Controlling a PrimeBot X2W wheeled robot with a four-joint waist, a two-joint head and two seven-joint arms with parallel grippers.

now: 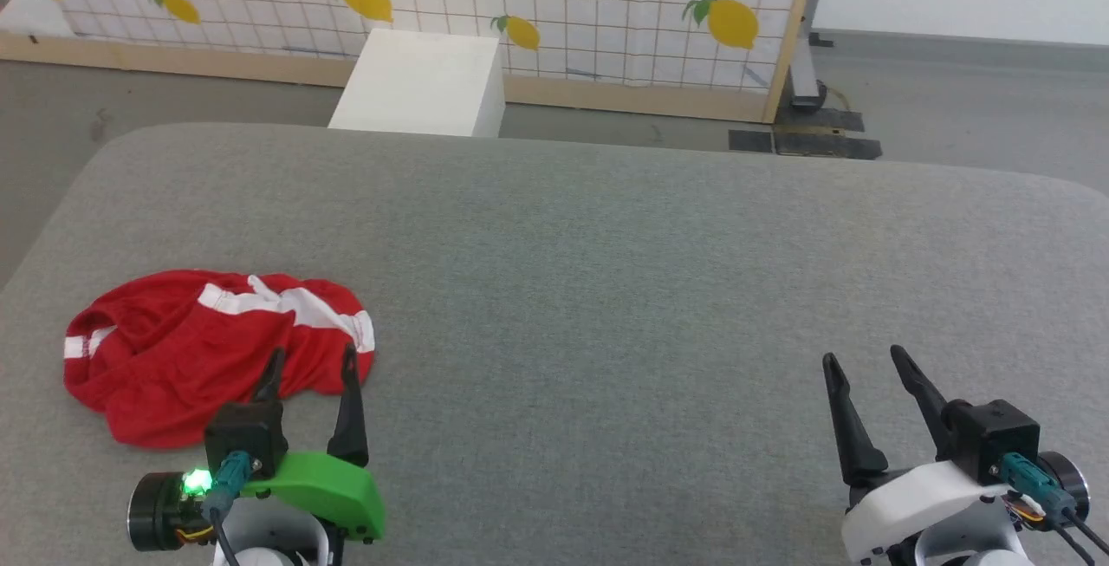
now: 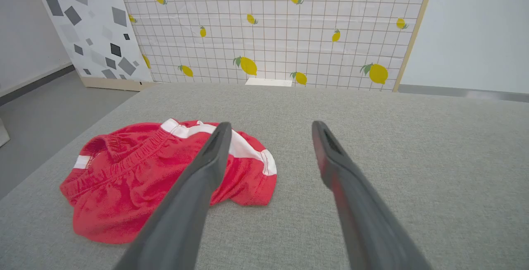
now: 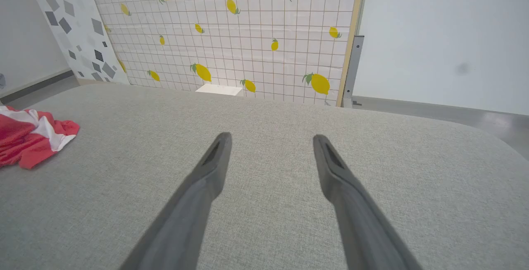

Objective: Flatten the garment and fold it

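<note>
At the table's [image 1: 606, 245] near left, the garment [image 1: 208, 349] is lying crumpled, its long axis running roughly nine to three o'clock. The left gripper [image 1: 314, 352], fingers spread and empty, is hovering nearest, with the heap at its eleven o'clock. The right gripper [image 1: 864, 354], likewise spread and empty, is sitting well apart at the garment's three o'clock.
</note>
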